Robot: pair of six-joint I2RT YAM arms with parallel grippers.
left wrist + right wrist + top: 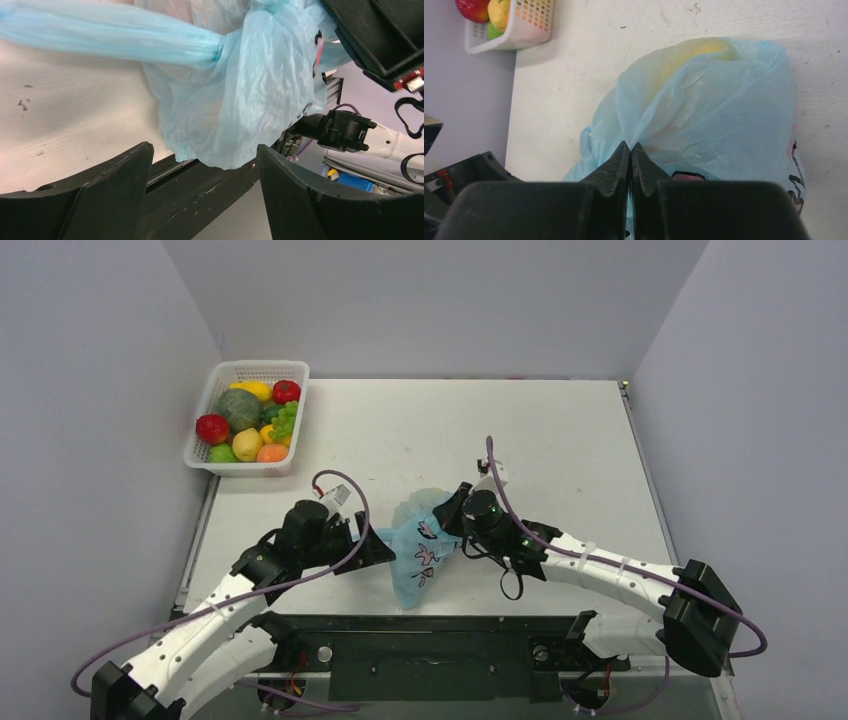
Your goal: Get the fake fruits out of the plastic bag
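Observation:
The plastic bag (420, 552), thin and light blue with pink-and-dark print, lies crumpled near the table's front edge between my two arms. My right gripper (449, 517) is shut on a pinch of its film; in the right wrist view the fingertips (630, 146) meet with blue film (724, 110) caught between them. One of the fake fruits shows as a yellowish shape (701, 50) through the far side of the bag; the rest are hidden. My left gripper (385, 545) stands open at the bag's left side, its jaws (202, 152) apart just below the hanging film (240, 100).
A white lattice basket (296, 375) full of toy fruit stands at the table's far left corner, also in the right wrist view (531, 30). A twisted bag handle (100, 40) stretches left. The black front rail (430, 625) runs just below the bag.

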